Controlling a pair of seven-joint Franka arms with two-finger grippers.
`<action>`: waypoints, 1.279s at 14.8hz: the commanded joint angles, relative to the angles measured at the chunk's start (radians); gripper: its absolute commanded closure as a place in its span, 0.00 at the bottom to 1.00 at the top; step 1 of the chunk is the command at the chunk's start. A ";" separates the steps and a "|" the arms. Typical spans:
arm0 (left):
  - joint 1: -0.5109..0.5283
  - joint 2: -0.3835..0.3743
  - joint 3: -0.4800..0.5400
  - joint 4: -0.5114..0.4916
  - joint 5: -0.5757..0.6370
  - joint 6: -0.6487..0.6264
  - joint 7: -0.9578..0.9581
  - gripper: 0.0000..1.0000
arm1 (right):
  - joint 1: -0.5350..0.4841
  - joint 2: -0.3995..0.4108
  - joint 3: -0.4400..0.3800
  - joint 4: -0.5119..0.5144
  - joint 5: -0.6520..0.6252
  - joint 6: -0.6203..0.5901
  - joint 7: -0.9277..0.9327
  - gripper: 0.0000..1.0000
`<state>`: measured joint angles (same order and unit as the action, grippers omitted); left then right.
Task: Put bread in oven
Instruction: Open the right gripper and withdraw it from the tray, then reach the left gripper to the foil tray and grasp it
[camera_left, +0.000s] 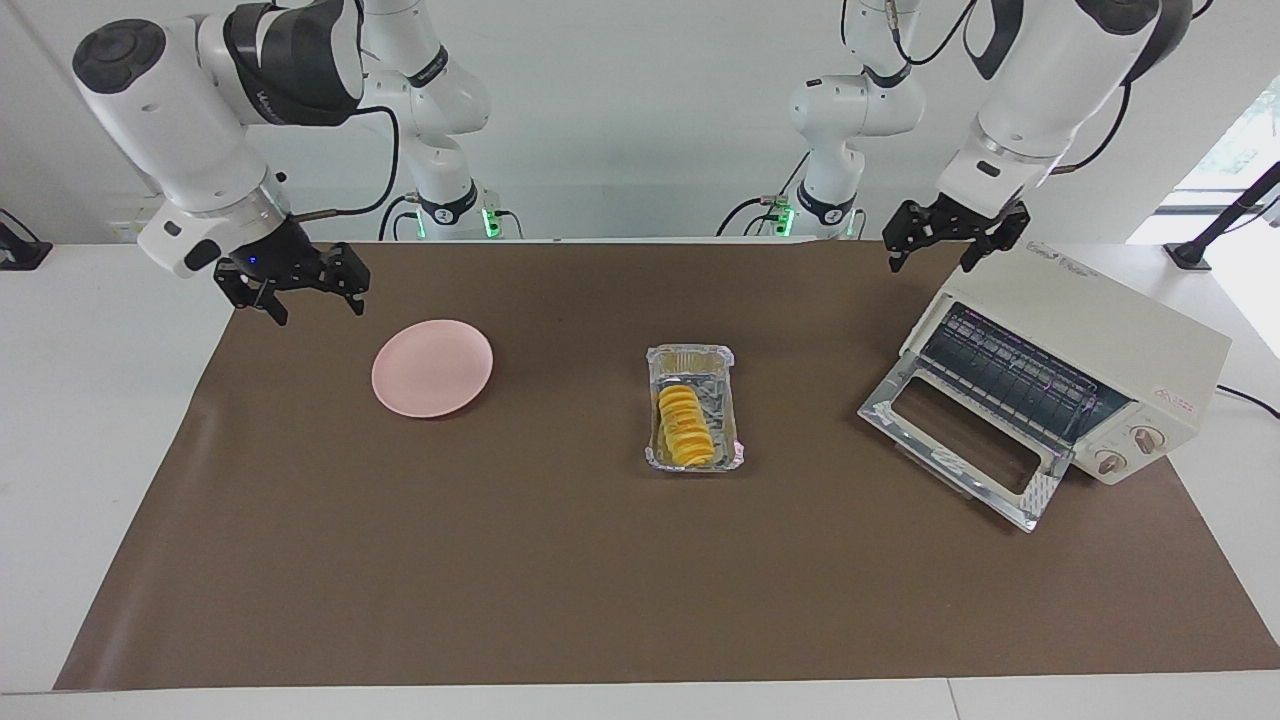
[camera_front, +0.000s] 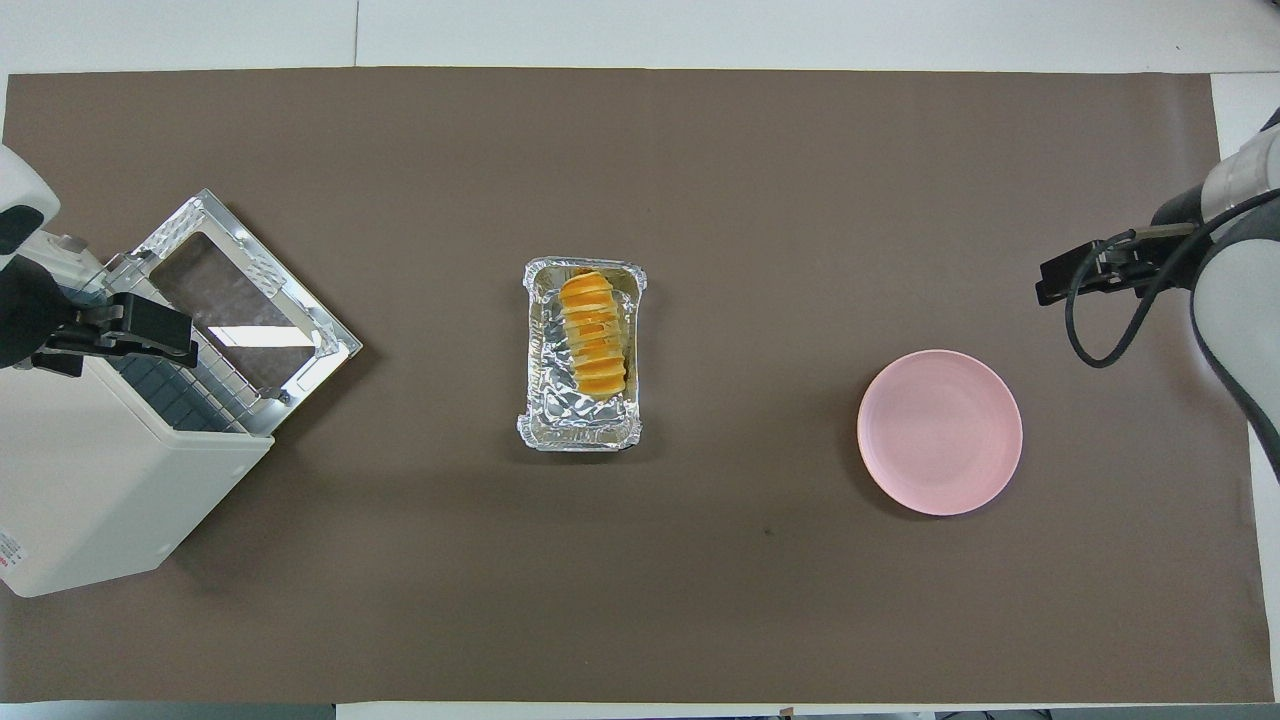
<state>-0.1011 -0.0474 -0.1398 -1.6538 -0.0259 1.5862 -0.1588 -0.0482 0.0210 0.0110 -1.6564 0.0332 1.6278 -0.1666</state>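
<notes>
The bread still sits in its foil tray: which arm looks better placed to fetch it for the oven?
Probably the left. The left gripper hangs open by the oven, whose door is down. The right gripper, also open, is beside the plate. The bread lies between them.

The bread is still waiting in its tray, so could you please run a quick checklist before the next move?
1. Oven door down, rack exposed: ok.
2. Bread lying in the foil tray, uncovered: ok.
3. Left pincer open, holding nothing, above the open oven: ok.
4. Right pincer open, holding nothing, off the pink plate: ok.
5. Brown mat bare between tray and oven: ok.
6. Bread loose from the foil: cannot tell.
</notes>
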 joint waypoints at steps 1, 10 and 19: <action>-0.066 0.032 0.006 0.021 -0.018 0.043 -0.051 0.00 | -0.031 -0.010 0.009 0.055 -0.015 -0.072 -0.042 0.00; -0.391 0.483 0.017 0.304 0.017 0.260 -0.433 0.00 | -0.013 -0.095 0.007 0.027 -0.068 -0.129 -0.040 0.00; -0.503 0.574 0.017 0.089 0.078 0.460 -0.515 0.16 | -0.016 -0.084 0.007 0.020 -0.036 -0.098 -0.016 0.00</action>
<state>-0.5808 0.5591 -0.1392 -1.4955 0.0312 2.0098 -0.6452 -0.0548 -0.0521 0.0160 -1.6162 -0.0223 1.5130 -0.1847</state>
